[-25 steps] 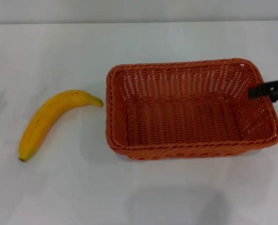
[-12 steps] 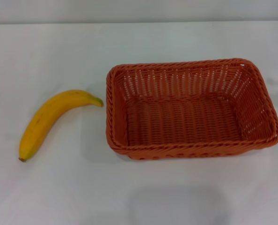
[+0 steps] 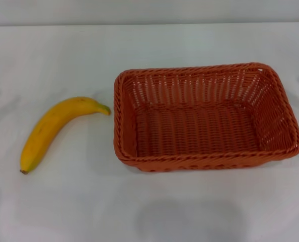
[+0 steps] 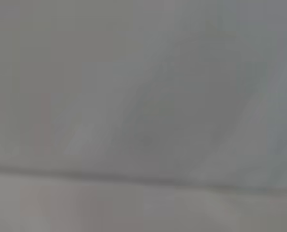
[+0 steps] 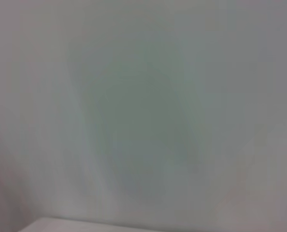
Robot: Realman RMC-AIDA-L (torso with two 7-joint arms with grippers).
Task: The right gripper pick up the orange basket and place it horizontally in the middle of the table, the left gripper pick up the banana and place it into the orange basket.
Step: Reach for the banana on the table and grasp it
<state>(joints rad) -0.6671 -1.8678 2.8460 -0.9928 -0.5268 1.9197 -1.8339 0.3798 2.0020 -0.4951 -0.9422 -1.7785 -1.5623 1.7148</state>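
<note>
The orange basket (image 3: 205, 118) lies horizontally on the white table (image 3: 149, 206), a little right of the middle, and it is empty. The yellow banana (image 3: 54, 128) rests on the table to the basket's left, its stem tip pointing toward the middle of the basket's left side with a small gap between them. Neither gripper shows in the head view. Both wrist views show only a plain pale surface, with no fingers and no task object.
The table's far edge (image 3: 149, 24) runs along the top of the head view against a grey wall. Faint shadows lie on the tabletop at the left side and below the basket.
The right gripper, which stood at the basket's right rim one second ago, has withdrawn to the right and out of the head view. Basket and banana have not moved.
</note>
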